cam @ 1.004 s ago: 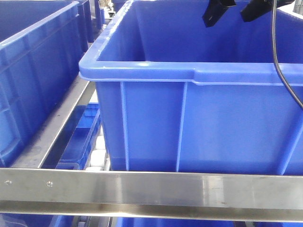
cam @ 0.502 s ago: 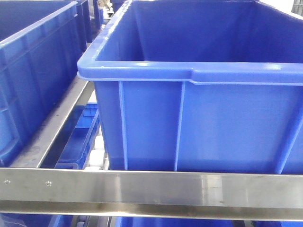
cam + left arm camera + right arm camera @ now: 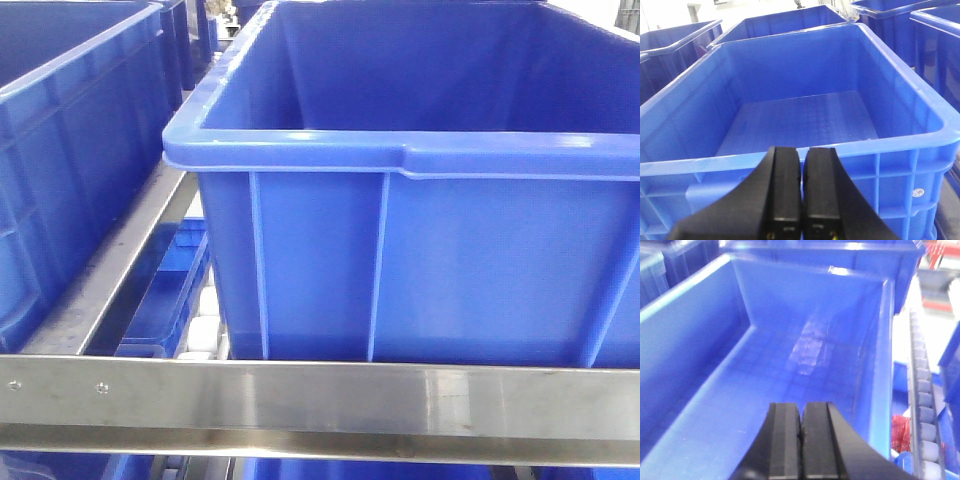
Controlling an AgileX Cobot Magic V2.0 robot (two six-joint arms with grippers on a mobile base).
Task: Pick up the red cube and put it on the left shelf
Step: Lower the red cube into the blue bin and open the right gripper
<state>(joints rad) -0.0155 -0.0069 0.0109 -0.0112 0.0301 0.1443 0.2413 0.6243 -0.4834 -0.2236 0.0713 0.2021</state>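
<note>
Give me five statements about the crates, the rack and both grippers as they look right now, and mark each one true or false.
1. The left gripper is shut with nothing between its fingers. True.
2. The right gripper holds a red cube. False: it is shut on nothing, and no red cube shows in any view.
3. The blue crate below the left wrist camera is empty. True.
4. The steel rail across the front view carries two small rivets near its left end. True.
5. Both grippers show in the front view. False: only crates and rack rails appear there.
</note>
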